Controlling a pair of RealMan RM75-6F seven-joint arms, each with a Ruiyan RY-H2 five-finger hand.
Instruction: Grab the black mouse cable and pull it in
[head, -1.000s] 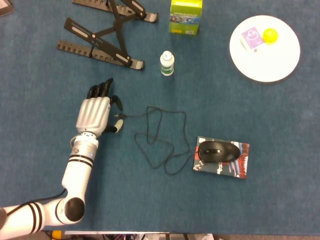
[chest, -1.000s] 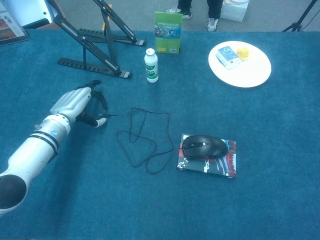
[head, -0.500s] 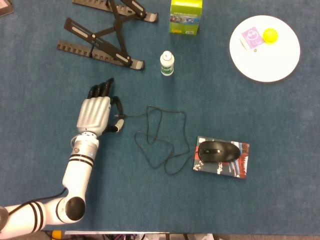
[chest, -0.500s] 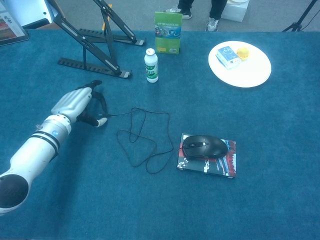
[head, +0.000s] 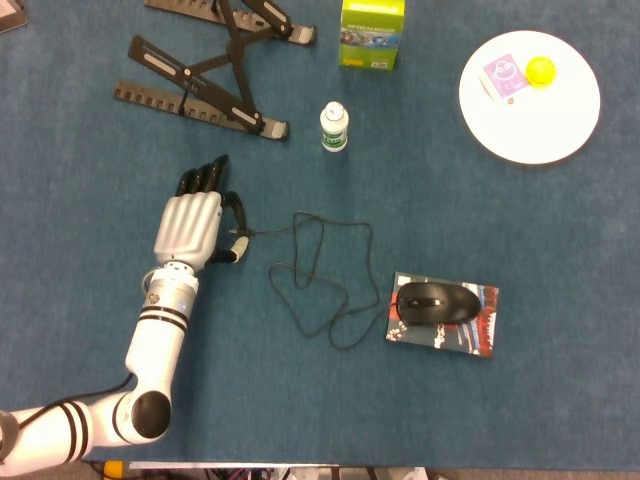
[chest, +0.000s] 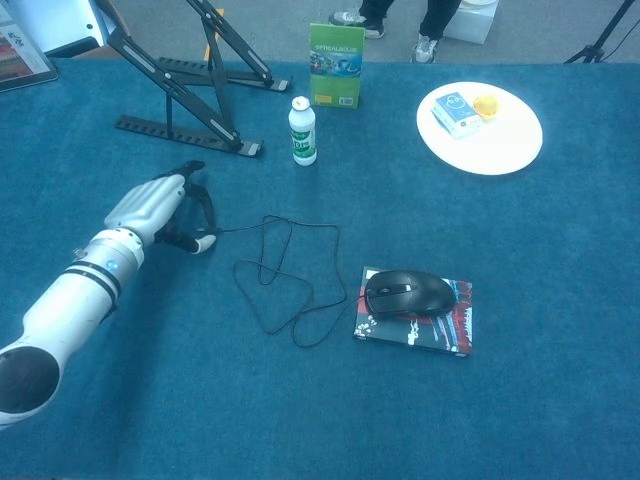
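The black mouse (head: 435, 302) sits on a red, black and white pad (head: 482, 326) at the right of the blue table. Its black cable (head: 376, 275) runs left in loose loops and ends in a plug by my left hand (head: 190, 225). That hand lies palm down at the left, and its thumb and nearest finger pinch the plug end of the cable. The other fingers stretch forward. The chest view shows the same pinch of the left hand (chest: 150, 205), the cable (chest: 343, 280) and the mouse (chest: 408, 293). My right hand shows in neither view.
A black folding laptop stand (head: 205, 70) lies beyond the hand. A small white bottle (head: 335, 127) stands just past the cable loops, with a green box (head: 372, 32) behind it. A white plate (head: 560, 120) with a packet and a yellow ball sits far right.
The finger nearest the thumb has curled down onto the cable's plug end. The arm, cable loops and mouse have not shifted.
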